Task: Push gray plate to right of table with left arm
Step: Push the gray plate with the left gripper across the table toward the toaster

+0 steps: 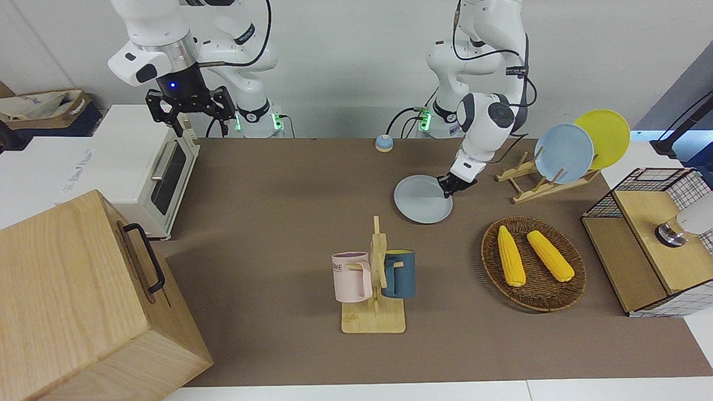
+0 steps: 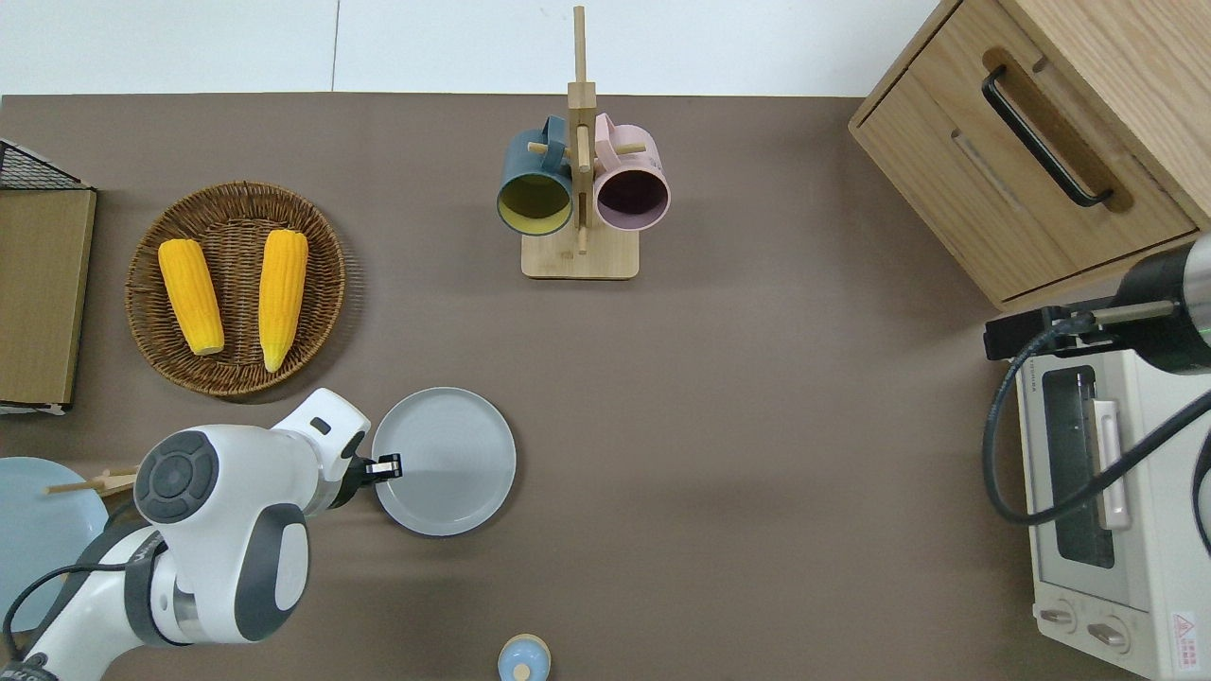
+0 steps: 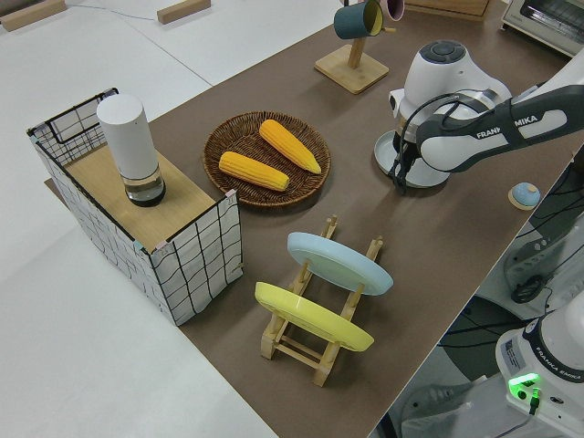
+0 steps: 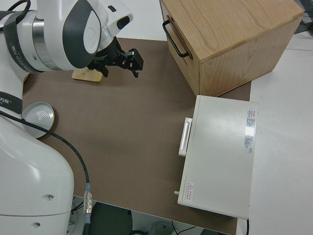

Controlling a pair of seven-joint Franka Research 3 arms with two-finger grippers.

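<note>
My two arms are glossy white with rounded joint housings and dark gray caps and bands at the joints. The left arm [image 1: 483, 120] carries a loose black cable looped along its links and white FRANKA lettering on the forearm, ending in a small black gripper [image 2: 383, 465]. The right arm [image 1: 161, 39] has a polished metal ring at the wrist, a glowing blue light just under it, and a black skeletal gripper [image 1: 188, 108]. Both bases show green indicator lights and black cabling
</note>
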